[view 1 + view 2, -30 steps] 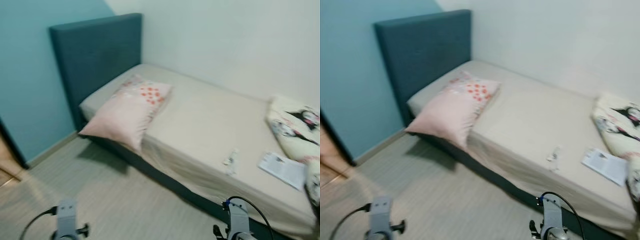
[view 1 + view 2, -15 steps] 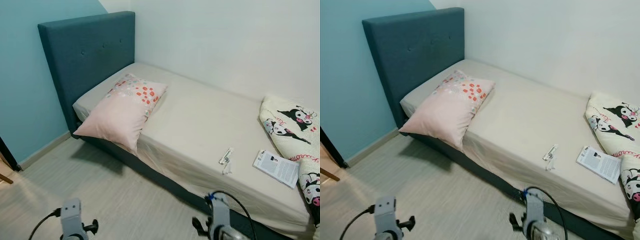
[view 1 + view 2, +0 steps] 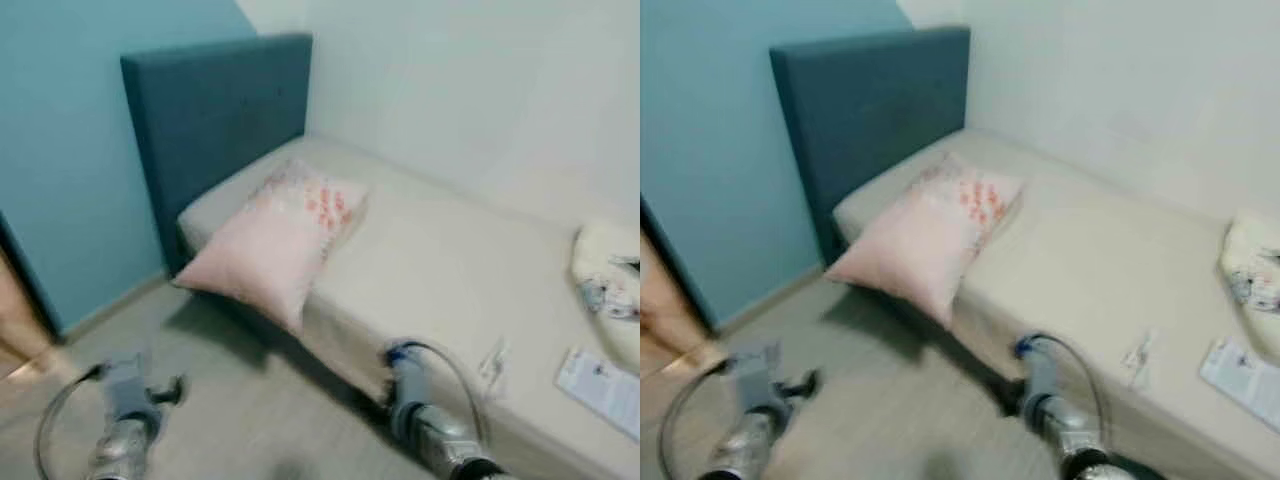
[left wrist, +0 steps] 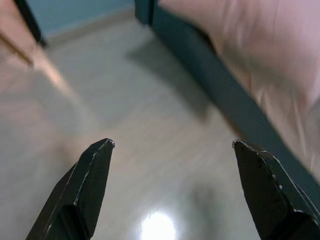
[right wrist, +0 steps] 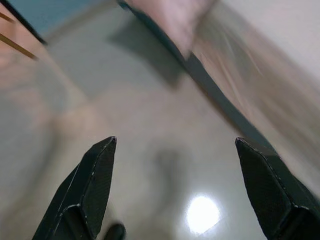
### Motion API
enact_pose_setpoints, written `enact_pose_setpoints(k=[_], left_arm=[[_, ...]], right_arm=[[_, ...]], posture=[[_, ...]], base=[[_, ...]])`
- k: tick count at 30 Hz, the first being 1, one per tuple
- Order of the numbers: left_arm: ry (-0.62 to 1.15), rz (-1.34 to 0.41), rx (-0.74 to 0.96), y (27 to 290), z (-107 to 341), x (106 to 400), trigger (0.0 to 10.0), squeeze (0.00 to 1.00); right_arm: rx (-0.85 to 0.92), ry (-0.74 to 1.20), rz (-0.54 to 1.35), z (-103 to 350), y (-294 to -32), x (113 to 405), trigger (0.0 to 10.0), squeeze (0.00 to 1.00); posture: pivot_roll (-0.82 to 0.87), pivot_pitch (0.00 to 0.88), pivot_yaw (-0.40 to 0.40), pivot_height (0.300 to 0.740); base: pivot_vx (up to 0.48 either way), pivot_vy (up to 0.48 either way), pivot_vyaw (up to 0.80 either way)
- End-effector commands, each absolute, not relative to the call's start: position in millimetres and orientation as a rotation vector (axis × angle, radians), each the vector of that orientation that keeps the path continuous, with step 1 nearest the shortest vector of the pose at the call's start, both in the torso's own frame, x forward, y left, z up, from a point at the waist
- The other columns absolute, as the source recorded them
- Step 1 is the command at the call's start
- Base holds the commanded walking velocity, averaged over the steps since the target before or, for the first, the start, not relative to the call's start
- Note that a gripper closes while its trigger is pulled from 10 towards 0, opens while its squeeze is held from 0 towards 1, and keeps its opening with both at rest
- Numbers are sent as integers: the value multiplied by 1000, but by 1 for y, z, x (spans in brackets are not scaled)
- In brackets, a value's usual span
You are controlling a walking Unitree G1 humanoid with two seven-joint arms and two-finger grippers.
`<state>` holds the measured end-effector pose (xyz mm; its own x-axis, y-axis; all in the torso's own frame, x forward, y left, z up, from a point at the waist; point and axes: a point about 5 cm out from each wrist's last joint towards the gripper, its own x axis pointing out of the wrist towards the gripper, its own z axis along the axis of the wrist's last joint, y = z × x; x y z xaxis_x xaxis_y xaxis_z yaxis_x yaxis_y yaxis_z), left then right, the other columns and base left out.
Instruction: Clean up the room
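Blurred head views, so probably mid-walk. Ahead: a single bed with beige fitted sheet [image 3: 440, 260] and teal upholstered headboard [image 3: 215, 110]. On it, a pale pink pillow with red-dotted top [image 3: 275, 240] overhanging the near edge, a small clear plastic wrapper [image 3: 492, 362], a white printed leaflet [image 3: 600, 385] and a cream cartoon-print blanket [image 3: 610, 285] bunched at the far end. Left gripper [image 4: 172, 192] and right gripper [image 5: 175, 192] low over grey wood-look floor [image 4: 140, 125], fingers spread wide, empty.

Risks: right arm close to the bed frame, likely to knock it; blur likely to spoil aim at the small wrapper; pillow liable to slide off if nudged.
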<state>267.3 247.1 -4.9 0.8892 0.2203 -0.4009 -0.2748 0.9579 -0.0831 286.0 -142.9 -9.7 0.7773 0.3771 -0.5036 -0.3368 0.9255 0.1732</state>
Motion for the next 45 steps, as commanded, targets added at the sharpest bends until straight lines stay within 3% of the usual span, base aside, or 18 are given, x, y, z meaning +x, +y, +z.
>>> enact_pose_setpoints(k=[1,6,18,30,45], left_arm=[[345,196,-130,235,4,280,10000,0],[232,117,-72,229,22,292,10000,0],[127,20,-36,210,42,308,10000,0],[81,3,-30,206,55,319,10000,0],[148,63,-89,210,43,313,10000,0]], right_arm=[[78,498,365,0,-153,294,10000,0],[99,337,400,26,-148,312,10000,0],[87,205,364,52,-162,327,10000,0],[82,187,314,59,-179,330,10000,0],[93,220,319,60,-180,332,10000,0]], posture=[[64,0,-83,740],[60,0,-84,740],[41,0,-79,740],[32,0,-78,740],[33,0,-73,740]], base=[[420,0,0],[423,0,0],[421,0,0],[422,0,0],[285,0,-160]])
